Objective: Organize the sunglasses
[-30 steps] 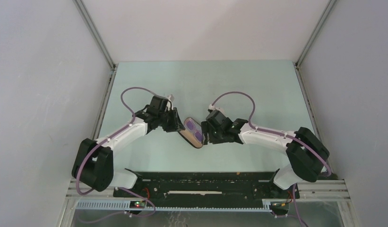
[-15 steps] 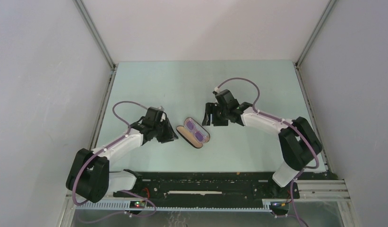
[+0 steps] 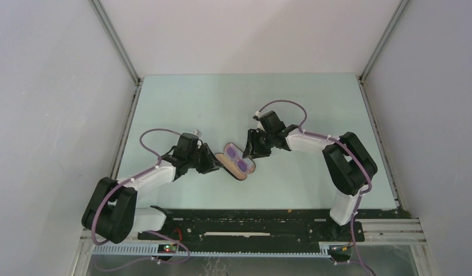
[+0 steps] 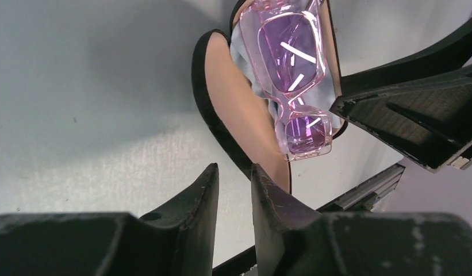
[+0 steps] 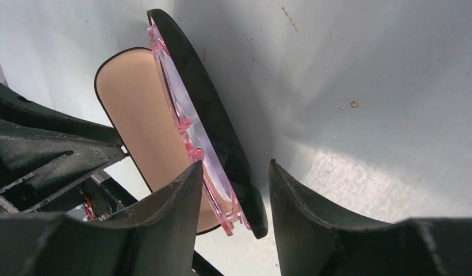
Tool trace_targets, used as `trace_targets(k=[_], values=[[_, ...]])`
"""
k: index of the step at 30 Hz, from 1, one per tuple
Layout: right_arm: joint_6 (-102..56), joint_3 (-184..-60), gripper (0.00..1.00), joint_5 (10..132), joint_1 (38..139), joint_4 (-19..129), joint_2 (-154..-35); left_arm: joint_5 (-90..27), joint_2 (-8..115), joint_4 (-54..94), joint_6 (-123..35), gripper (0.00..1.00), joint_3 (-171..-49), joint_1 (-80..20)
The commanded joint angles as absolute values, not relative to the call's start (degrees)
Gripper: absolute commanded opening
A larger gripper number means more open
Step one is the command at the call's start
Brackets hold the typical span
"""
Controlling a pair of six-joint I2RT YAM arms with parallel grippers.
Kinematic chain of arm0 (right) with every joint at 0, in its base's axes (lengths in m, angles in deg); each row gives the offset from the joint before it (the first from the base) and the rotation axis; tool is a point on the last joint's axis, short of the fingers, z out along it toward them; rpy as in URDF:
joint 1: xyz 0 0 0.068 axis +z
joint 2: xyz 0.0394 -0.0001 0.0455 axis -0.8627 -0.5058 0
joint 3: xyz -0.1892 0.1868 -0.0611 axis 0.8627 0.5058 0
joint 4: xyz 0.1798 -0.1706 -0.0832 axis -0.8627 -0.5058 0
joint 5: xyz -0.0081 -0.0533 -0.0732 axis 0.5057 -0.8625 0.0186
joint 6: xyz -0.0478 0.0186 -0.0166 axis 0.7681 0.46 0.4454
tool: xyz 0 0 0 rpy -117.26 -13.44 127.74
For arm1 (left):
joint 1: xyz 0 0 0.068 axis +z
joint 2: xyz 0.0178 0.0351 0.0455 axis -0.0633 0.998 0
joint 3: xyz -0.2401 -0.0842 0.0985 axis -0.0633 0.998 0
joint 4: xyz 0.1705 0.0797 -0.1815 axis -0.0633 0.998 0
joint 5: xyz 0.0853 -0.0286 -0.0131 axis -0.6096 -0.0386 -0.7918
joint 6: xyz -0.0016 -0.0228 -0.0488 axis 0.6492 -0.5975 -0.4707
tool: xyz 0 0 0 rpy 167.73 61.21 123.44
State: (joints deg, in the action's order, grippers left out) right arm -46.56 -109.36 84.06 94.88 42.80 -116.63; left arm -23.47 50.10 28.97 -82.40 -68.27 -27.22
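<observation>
The sunglasses, pink-framed with purple lenses, lie folded in the open black case at mid-table, on a pale blue cloth. In the left wrist view the sunglasses sit beside the tan-lined lid. My left gripper is at the case's left side, its jaws a narrow gap apart with only table between them; one fingertip is at the lid's rim. My right gripper is at the case's right end. Its open jaws straddle the end of the black shell and the sunglasses.
White enclosure walls and metal corner posts bound the pale green table. A black rail with the arm bases runs along the near edge. The right gripper's body hangs close over the case.
My right gripper came back down to the case's right end and its jaws narrowed. My left gripper, first withdrawn toward its base, shifted right again to the lid's edge. The case stayed put.
</observation>
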Motion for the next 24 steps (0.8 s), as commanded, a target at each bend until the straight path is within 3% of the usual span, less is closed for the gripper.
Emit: trace_targets(k=[1,9,24], values=[[-47.8,-111.4,0.5,86.4,94.2,46.2,-117.6,-21.0,51.4,23.7,-84.0,0.31,-67.6,-26.9],[-49.3,-111.3,0.29,85.9,94.8,46.2,-117.7,-19.8,52.3,22.5,-84.1,0.22,-68.2,-26.9],[-56.4,-106.2,0.12,78.7,98.6,48.7,-114.5,-16.8,55.3,18.8,-84.7,0.18,-69.9,-27.4]])
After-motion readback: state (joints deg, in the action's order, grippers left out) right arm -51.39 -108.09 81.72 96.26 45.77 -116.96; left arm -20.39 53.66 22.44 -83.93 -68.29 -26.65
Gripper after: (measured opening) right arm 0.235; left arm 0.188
